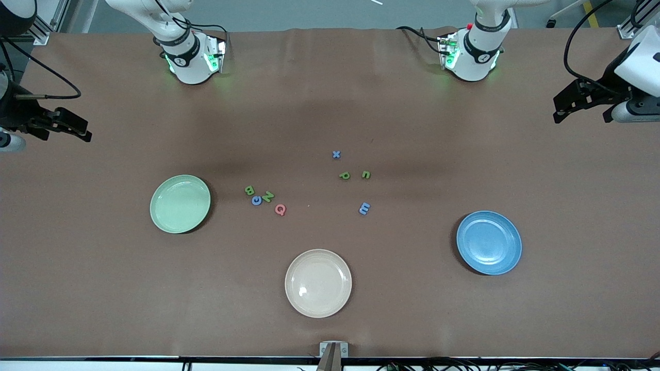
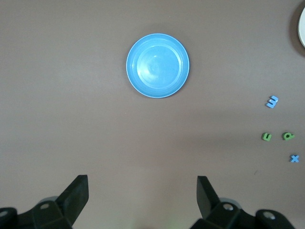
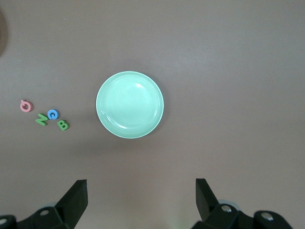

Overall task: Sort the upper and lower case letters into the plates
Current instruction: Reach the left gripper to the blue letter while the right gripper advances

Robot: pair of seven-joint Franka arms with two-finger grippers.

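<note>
Left gripper (image 2: 140,200) hangs above the table beside the blue plate (image 2: 157,66), jaws wide, empty; right gripper (image 3: 140,202) hangs likewise beside the green plate (image 3: 129,105).

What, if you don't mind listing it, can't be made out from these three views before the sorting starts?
- Cream plate: in the left wrist view the frame edge cuts off all but a sliver.
- Left gripper and right gripper: in the front view each shows side-on and dark, so its fingers blend together.
- Green letters beside the blue x: too small in the front view to read for sure.
- Both arms' upper links: cut off by the front view's top edge.
</note>
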